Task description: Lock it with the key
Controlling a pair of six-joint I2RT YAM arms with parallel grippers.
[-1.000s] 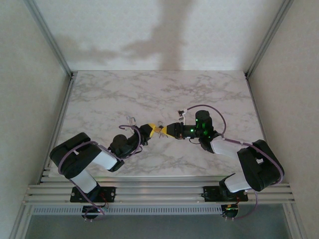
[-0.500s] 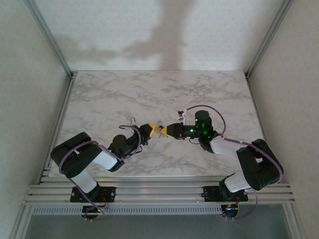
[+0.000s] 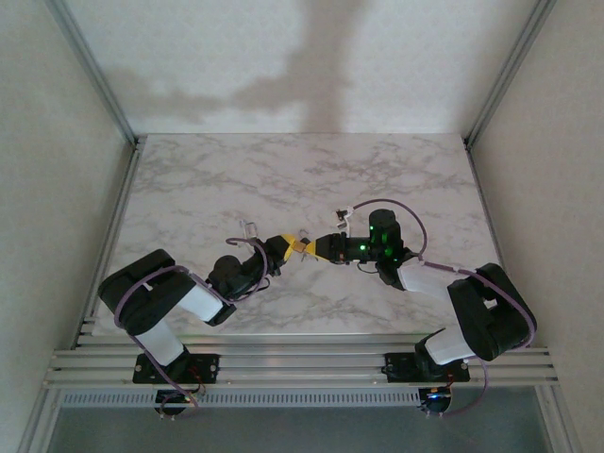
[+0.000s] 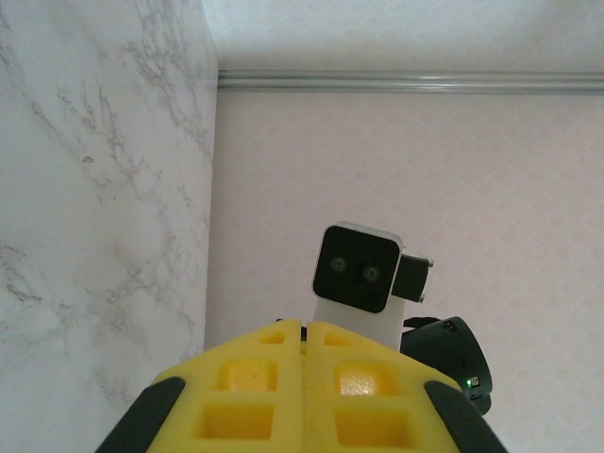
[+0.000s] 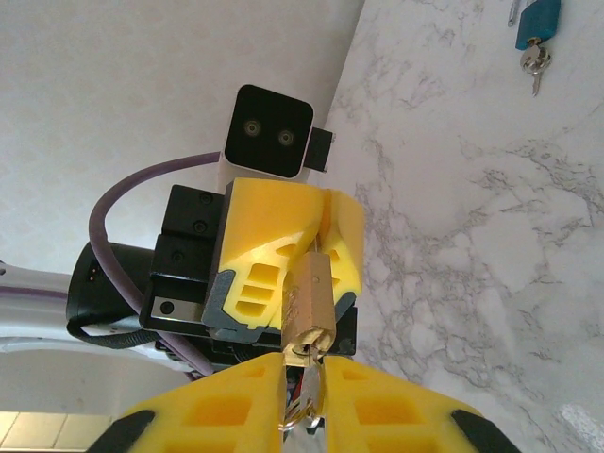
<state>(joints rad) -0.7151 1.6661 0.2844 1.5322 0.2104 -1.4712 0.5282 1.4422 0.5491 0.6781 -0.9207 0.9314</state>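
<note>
Right gripper point(image 5: 304, 376): nearest item in the right wrist view. Its two yellow fingers point(image 5: 226, 411) stand almost together, leaving a narrow slot.
Right gripper contents: the key point(image 5: 304, 389) sits in that slot. Firm pad contact on it cannot be confirmed, so a completed grip cannot be stated.
Key location: between the right fingertips, directly against the near end face of the brass padlock point(image 5: 308, 304), over the marble table point(image 5: 453, 283).
Key long axis: in line with the padlock body, running from one gripper to the other. It is near vertical in the right wrist view and roughly left-to-right in the top view.
Key direction: blade end toward the padlock and the left gripper point(image 4: 304, 330); bow end back inside the right gripper. Insertion depth cannot be determined.
Brass padlock: just beyond the key, body lengthwise on the same axis, far end seated between the left fingers.
Left gripper: clenched on the brass padlock. In its own wrist view the yellow fingers meet along a thin seam.
Gripper arrangement: tip to tip near the middle of the table in the top view, with padlock and key bridging them.
Wrist camera point(image 5: 274, 132): black-faced box mounted behind the left fingers, facing the right gripper.
Blue padlock point(image 5: 538, 21): farthest item, lying on the table well apart, with small keys point(image 5: 534, 62) at its near end.
</note>
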